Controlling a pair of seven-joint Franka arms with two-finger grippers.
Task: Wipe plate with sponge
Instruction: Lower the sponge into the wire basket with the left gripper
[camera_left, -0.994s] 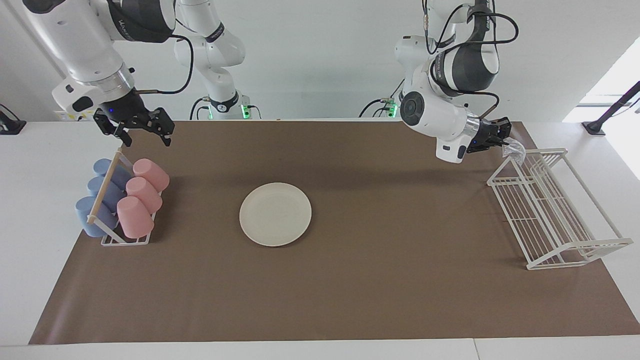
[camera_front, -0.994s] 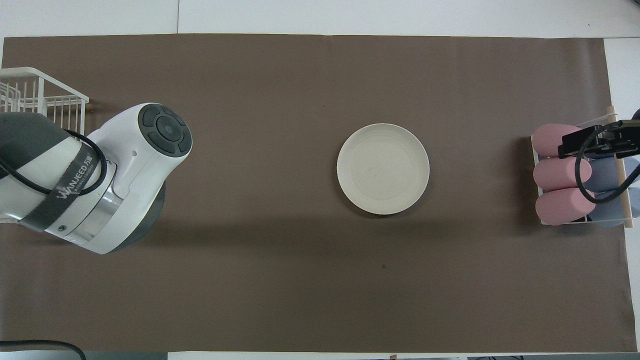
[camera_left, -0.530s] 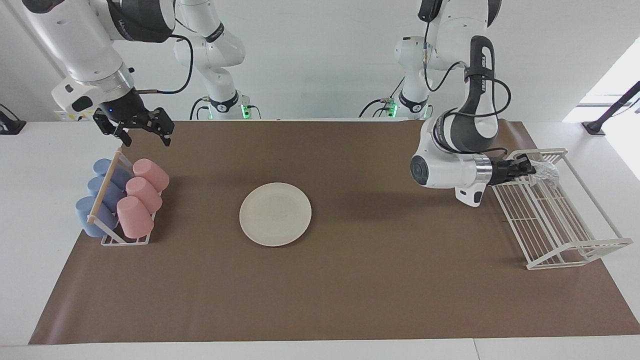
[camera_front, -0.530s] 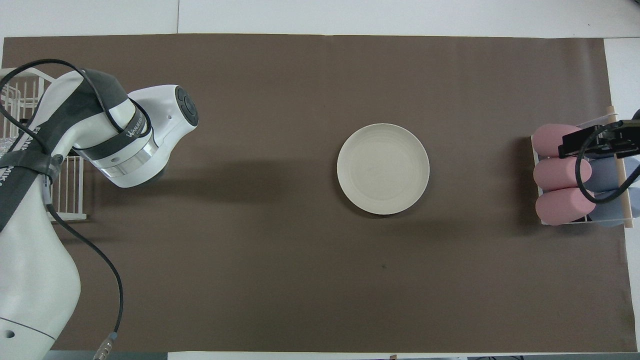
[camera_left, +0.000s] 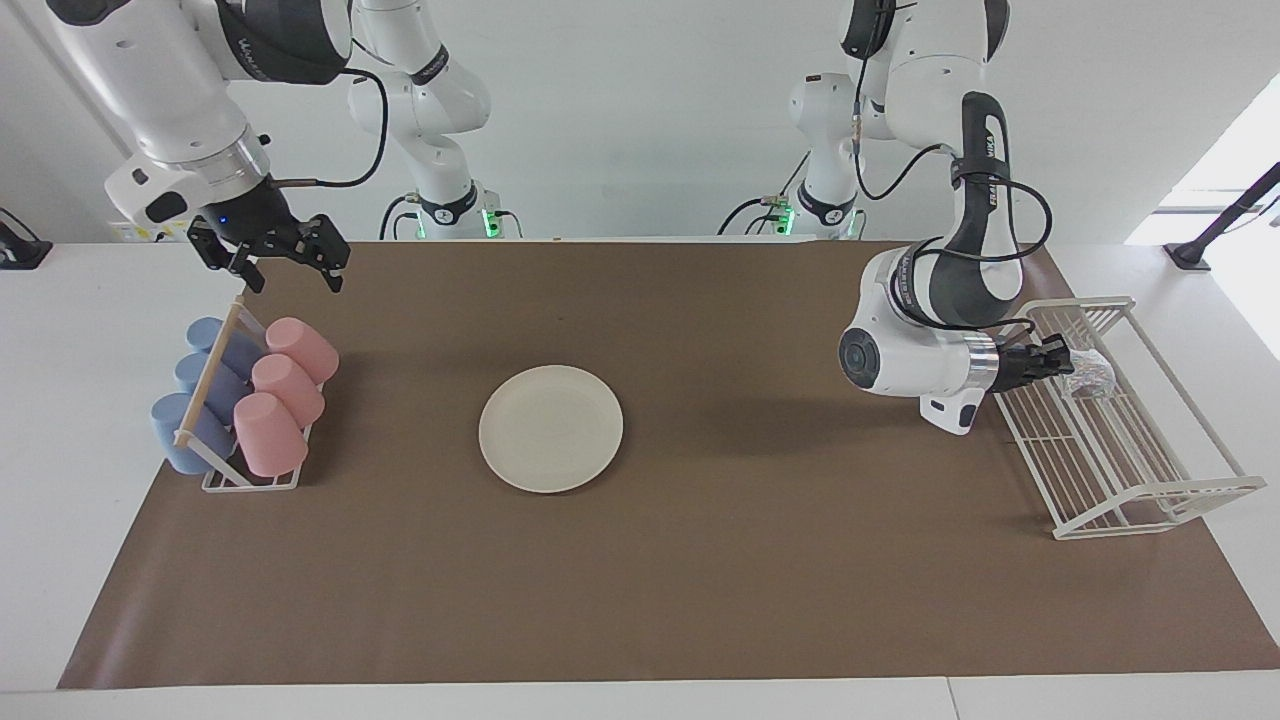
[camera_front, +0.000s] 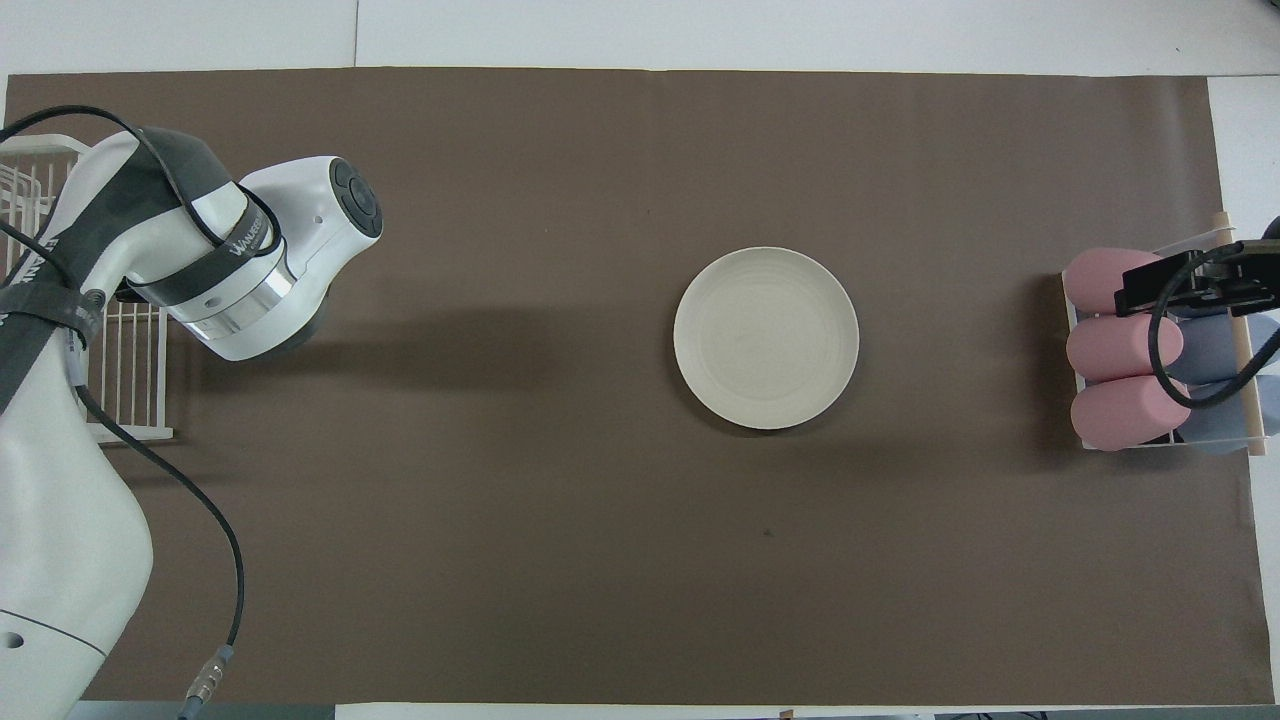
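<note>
The right gripper (camera_left: 292, 272) is held in the air over the white wire cup rack (camera_left: 250, 478), which carries three pink plastic cups (camera_left: 270, 434) and blue plastic cups (camera_left: 180, 432) lying on their sides; its fingers (camera_left: 330, 268) are spread apart with nothing between them, and this arm waits.

The left gripper (camera_left: 1062, 362) is stretched out level over the white wire dish rack (camera_left: 1120, 480) at the left arm's end of the worktop. Its fingers are closed together on the small silvery-white mesh sponge with coloured speckles (camera_left: 1090, 372), which juts from the fingertips well above the rack's wire floor.

The round, flat, cream-white dinner plate (camera_left: 551, 428) lies bare near the middle of the brown paper mat (camera_left: 700, 580) covering the worktop, well apart from both sets of fingers and from the held sponge.
</note>
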